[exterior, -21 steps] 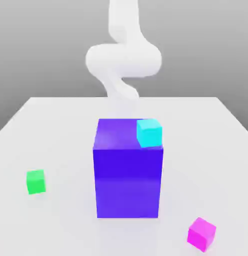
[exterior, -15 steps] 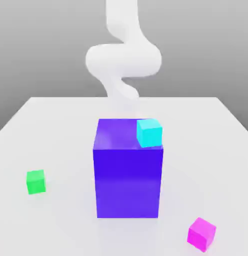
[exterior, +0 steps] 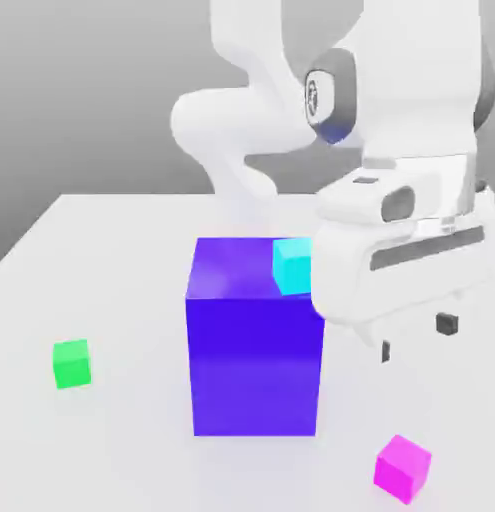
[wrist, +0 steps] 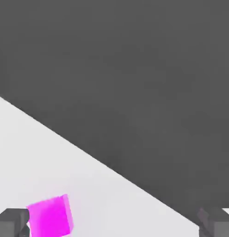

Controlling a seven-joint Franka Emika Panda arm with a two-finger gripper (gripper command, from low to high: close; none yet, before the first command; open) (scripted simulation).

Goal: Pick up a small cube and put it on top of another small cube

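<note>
Magenta cube (exterior: 402,469): on the worktop (exterior: 111,450), lower right of the exterior view, turned with a corner forward; apart from the blue block; also seen in the hand view.
Jaws (exterior: 417,338): spread, nothing between them, right of centre in the exterior view, above the worktop and higher in the frame than the magenta cube.
Blue block (exterior: 255,360): upright on the worktop, centre of the exterior view.
Cyan cube (exterior: 293,267): on top of the blue block, toward the exterior view's right, partly hidden by the arm's hand (exterior: 406,250).
Green cube (exterior: 72,364): on the worktop, lower left of the exterior view.
</note>
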